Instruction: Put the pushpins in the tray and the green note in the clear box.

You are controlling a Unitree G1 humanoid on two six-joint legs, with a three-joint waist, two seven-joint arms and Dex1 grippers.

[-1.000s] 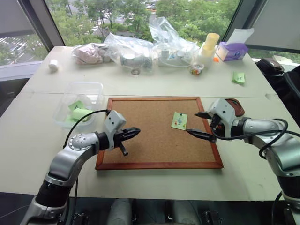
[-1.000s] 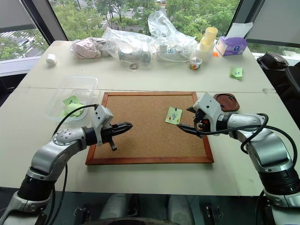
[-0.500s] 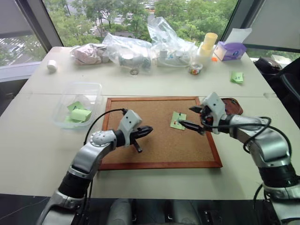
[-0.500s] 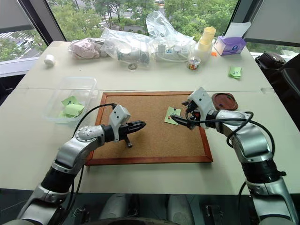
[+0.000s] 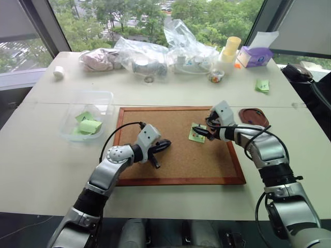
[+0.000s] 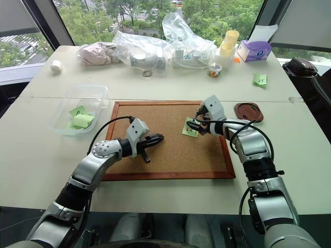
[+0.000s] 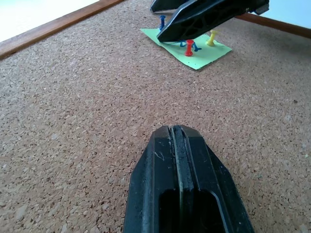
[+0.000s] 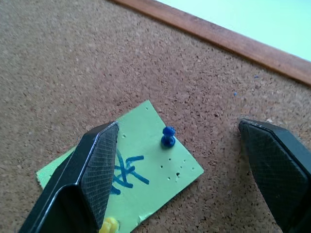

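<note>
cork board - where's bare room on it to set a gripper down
The cork board is bare along its far-left part, beside the clear box, and in the near strip ahead of the shut left gripper. It is crowded at the green note with its pushpins, under the open right gripper.

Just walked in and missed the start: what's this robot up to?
It is clearing a cork board. The open right gripper hovers over the green note, jaws either side of the blue pushpin; red and yellow pushpins also stand in the note. The left gripper is shut over bare cork. The tray sits beyond the board's right edge.
</note>
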